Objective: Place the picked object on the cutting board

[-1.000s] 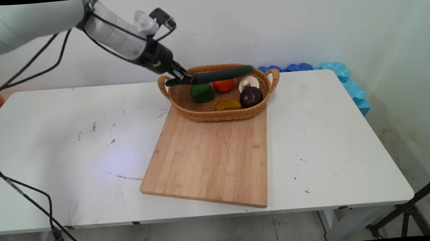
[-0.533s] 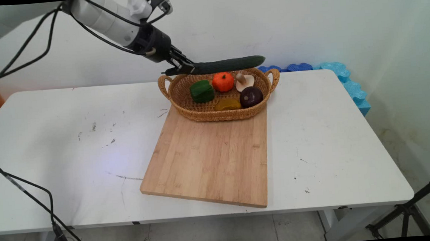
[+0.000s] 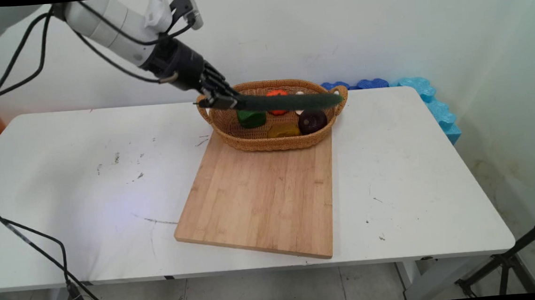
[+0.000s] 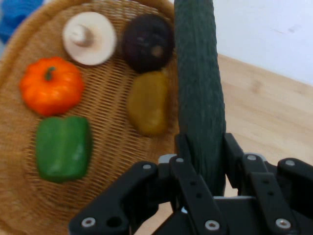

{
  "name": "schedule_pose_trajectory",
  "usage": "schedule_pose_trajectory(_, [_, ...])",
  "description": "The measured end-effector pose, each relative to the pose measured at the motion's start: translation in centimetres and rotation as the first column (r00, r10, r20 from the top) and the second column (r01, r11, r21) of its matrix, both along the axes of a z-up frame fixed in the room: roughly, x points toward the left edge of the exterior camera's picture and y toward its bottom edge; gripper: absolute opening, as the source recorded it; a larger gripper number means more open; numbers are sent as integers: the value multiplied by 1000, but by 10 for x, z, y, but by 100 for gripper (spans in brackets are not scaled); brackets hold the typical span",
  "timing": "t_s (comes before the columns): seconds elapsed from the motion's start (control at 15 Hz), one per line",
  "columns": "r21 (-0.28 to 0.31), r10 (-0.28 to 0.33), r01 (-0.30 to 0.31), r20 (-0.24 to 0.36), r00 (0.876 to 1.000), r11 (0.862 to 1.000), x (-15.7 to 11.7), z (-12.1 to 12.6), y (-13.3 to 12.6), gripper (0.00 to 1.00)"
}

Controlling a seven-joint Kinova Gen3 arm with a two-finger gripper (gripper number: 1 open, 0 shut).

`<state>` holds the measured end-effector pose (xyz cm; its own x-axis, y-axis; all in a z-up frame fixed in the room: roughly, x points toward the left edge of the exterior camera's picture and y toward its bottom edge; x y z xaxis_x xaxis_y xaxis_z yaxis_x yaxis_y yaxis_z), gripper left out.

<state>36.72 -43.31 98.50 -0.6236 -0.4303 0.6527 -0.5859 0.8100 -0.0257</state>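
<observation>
1. Nearest us, we see the wooden cutting board (image 3: 263, 197) on the white table (image 3: 86, 181), just in front of the wicker basket (image 3: 248, 144).
2. We see the gripper (image 3: 219, 100) pinching one end of a dark green cucumber (image 3: 292, 102), held level above the basket.
3. In the basket lie a green pepper (image 4: 62, 147), orange pumpkin (image 4: 51, 85), mushroom (image 4: 89, 37), dark onion (image 4: 146, 41) and potato (image 4: 148, 103).

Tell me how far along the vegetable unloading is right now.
Done: nothing lies on the cutting board. In hand: the gripper holds the cucumber above the basket. Left inside: green pepper, pumpkin, mushroom, onion, potato.
</observation>
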Motion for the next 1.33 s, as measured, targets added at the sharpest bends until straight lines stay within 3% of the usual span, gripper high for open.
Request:
schedule_pose_trajectory(0.27, [48,-78,78,-4,997,996,4,-12,26,0])
schedule_pose_trajectory(0.6, [129,-139,140,-11,990,982,10,-43,58,0])
schedule_pose_trajectory(0.87, [184,-160,162,-24,987,970,7,-72,72,0])
schedule_pose_trajectory(1.33, [236,-136,140,-35,990,962,3,-116,74,0])
